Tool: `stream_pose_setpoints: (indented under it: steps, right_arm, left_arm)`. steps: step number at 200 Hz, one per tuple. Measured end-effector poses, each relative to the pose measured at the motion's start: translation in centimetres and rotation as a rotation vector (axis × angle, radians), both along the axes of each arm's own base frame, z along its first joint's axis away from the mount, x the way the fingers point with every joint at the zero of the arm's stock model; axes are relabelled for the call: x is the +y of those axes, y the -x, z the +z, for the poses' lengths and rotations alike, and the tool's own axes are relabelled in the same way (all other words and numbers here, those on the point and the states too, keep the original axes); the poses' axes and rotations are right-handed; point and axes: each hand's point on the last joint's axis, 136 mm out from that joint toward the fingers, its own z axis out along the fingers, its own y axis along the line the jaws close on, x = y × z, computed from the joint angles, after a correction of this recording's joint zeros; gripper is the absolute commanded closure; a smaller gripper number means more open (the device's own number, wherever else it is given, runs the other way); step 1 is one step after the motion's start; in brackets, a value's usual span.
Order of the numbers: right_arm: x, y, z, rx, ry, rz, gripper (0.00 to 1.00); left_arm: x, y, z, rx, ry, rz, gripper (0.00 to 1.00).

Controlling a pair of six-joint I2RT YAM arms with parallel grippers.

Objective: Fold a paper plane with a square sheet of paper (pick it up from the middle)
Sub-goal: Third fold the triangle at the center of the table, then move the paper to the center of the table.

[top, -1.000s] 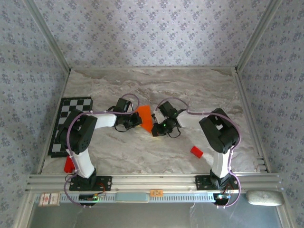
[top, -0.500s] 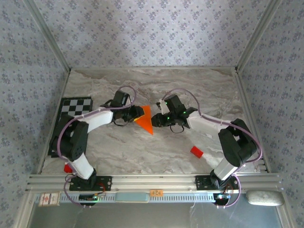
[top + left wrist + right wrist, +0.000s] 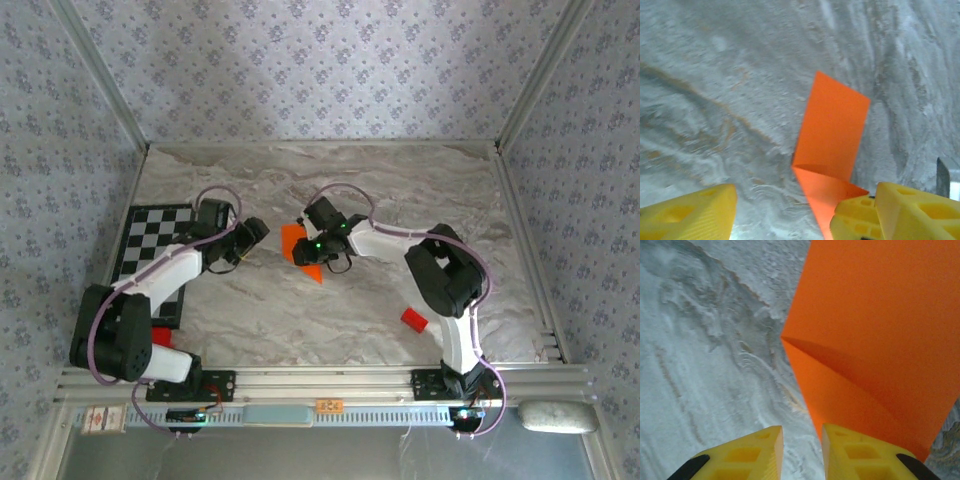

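Observation:
The square sheet of paper (image 3: 294,240) is bright orange and lies creased on the marble table, with a pointed end (image 3: 316,275) toward the near side. In the left wrist view the paper (image 3: 832,127) has one flap raised along a fold. My left gripper (image 3: 250,232) stands wide open to the left of the paper, apart from it, its gripper (image 3: 790,200) holding nothing. My right gripper (image 3: 304,250) is at the paper's right side. Its gripper (image 3: 801,432) has a narrow gap showing bare table, and the right fingertip (image 3: 850,450) sits over the paper's edge (image 3: 870,340).
A checkerboard mat (image 3: 150,235) lies at the table's left edge, partly under the left arm. A small red block (image 3: 414,319) sits near the right arm's base, and another red piece (image 3: 160,336) by the left base. Metal rails (image 3: 520,230) and patterned walls border the table.
The left gripper let go of the paper, opened wide and drew back left toward the mat. The right gripper slid left onto the paper and its jaws parted slightly.

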Motion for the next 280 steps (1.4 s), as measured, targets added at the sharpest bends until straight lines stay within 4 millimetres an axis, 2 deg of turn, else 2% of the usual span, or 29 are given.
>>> stream_pose_setpoints:
  steps: [32,66,117,141,145,150,169,183,221,259,280]
  right_arm:
    - [-1.3,0.6,-2.2,0.044,0.088,0.008,0.72]
    - [-2.4,1.4,-2.5,0.037,0.128,0.076,0.73]
    - [-5.9,5.4,-2.2,0.057,0.141,0.221,0.67]
    - [-6.1,4.7,-0.5,0.032,0.088,0.166,0.63]
    - [-6.1,4.5,-0.1,0.026,0.076,0.147,0.63]
    - [-6.1,4.3,0.5,0.011,0.060,0.125,0.63]
    - [-6.2,3.8,2.4,-0.022,-0.001,0.030,0.64]
    - [-6.3,3.6,2.8,-0.030,-0.021,-0.017,0.65]
    - [-6.6,3.2,1.9,-0.011,-0.004,-0.086,0.67]
    - [-7.5,2.9,-0.4,0.032,0.044,-0.121,0.68]
    - [-7.9,2.7,-1.2,0.049,0.060,-0.137,0.70]
  left_arm:
    - [0.2,0.5,-0.5,0.019,-0.002,0.009,0.18]
    - [0.0,0.6,-0.4,0.022,0.010,0.000,0.17]
    - [-1.3,0.9,0.0,0.016,0.047,-0.049,0.17]
    - [-3.1,1.5,-0.1,0.020,0.064,-0.094,0.15]
    - [-3.4,1.6,-0.1,0.023,0.069,-0.100,0.05]
    - [-3.8,1.7,-0.2,0.028,0.075,-0.105,0.00]
    - [-5.3,2.2,-0.7,0.047,0.109,-0.116,0.00]
    - [-6.1,2.8,-1.4,0.071,0.130,-0.112,0.00]
    - [-7.8,4.2,-3.2,0.135,0.161,-0.109,0.01]
    - [-9.6,4.5,-3.0,0.132,0.192,-0.128,0.06]
    - [-10.4,4.7,-2.9,0.131,0.207,-0.136,0.13]
